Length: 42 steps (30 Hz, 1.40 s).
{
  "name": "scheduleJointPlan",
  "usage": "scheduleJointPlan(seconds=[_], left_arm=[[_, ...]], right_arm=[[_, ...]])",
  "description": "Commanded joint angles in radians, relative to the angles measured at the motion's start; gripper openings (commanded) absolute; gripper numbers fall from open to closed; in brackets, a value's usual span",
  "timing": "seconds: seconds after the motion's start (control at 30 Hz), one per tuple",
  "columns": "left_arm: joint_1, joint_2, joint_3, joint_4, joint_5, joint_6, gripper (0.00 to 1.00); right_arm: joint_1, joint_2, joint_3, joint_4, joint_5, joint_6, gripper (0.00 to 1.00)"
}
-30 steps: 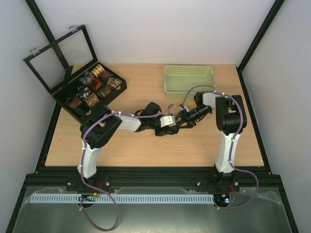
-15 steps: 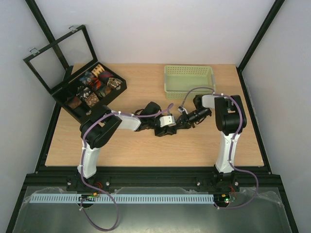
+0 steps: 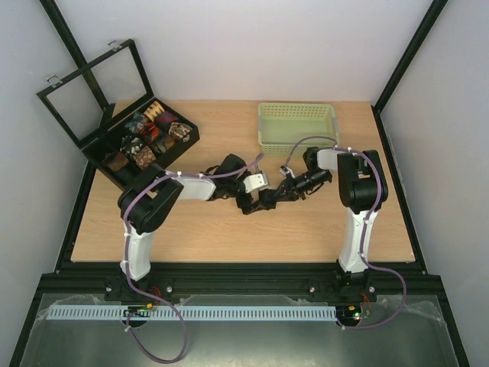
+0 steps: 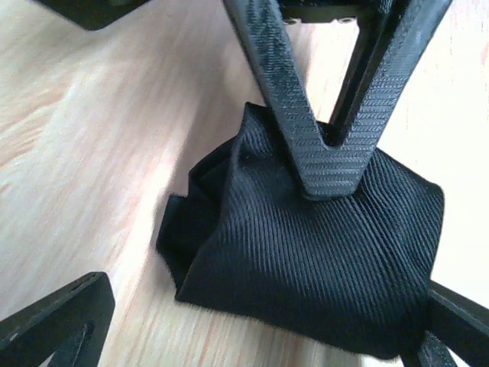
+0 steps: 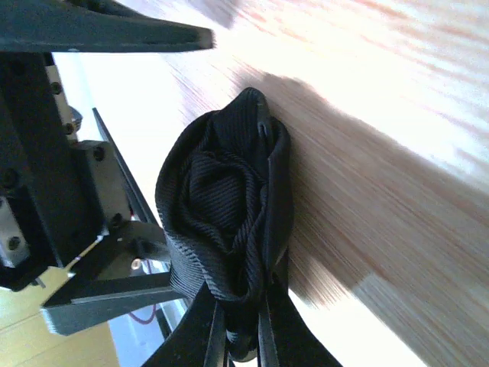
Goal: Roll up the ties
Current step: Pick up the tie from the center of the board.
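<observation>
On surface [image 3: 321, 229] we are pinching rolled-looking black tie [image 4: 306, 260] — right claw [image 4: 330, 164] clamped, left claw [image 4: 266, 289] spread; other coils [image 3: 149, 131] boxed.

place: robot lab test cell | desk [image 3: 229, 237]: pale wood, bare white panels [image 3: 252, 46] behind and beside it | black frame struts [image 3: 405, 57] at its far corners | slotted cable duct [image 3: 199, 313] below its near edge

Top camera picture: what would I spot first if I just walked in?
Right in the middle, the right tool pinches a rolled black tie. At the back left, an open black box holds colourful patterned ties, and a pale green basket sits at the back, right of centre.
</observation>
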Motion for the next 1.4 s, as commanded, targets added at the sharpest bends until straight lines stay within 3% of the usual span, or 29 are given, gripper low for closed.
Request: scheduleJointPlan(seconds=[0.0,0.2,0.27,0.37,0.47,0.63,0.9,1.0,1.13,1.37], left_arm=[[0.049,-0.161,0.009,-0.111,-0.046,-0.05,0.99],[0.191,-0.329,0.006,-0.151,-0.075,-0.201,0.99],[0.261,-0.323,0.112,-0.303,-0.051,-0.23,0.99],[0.394,-0.278,0.327,-0.528,0.143,-0.267,0.99],[0.515,-0.255,0.466,-0.654,0.241,-0.329,0.99],[0.597,-0.242,0.621,-0.837,0.329,-0.328,0.99],[0.659,-0.356,0.512,-1.0,0.551,-0.237,0.99],[0.661,-0.383,0.452,-0.983,0.594,-0.246,0.99],[0.659,-0.39,0.39,-0.859,0.613,-0.371,0.97],[0.596,-0.332,0.408,-0.759,0.672,-0.471,0.93]], right_arm=[[0.007,-0.059,-0.002,0.049,-0.001,0.046,0.01],[0.009,-0.102,0.059,0.121,-0.084,0.124,0.01],[0.009,-0.106,0.094,0.148,-0.111,0.158,0.01],[0.009,-0.113,0.161,0.204,-0.151,0.226,0.02],[0.015,-0.132,0.211,0.329,-0.175,0.343,0.01],[0.045,-0.158,0.264,0.596,-0.191,0.58,0.01],[0.166,-0.157,0.316,0.951,-0.2,0.83,0.01],[0.209,-0.155,0.305,1.084,-0.197,0.924,0.01],[0.243,-0.141,0.292,1.218,-0.205,1.01,0.01],[0.268,-0.116,0.28,1.351,-0.241,1.106,0.01]])
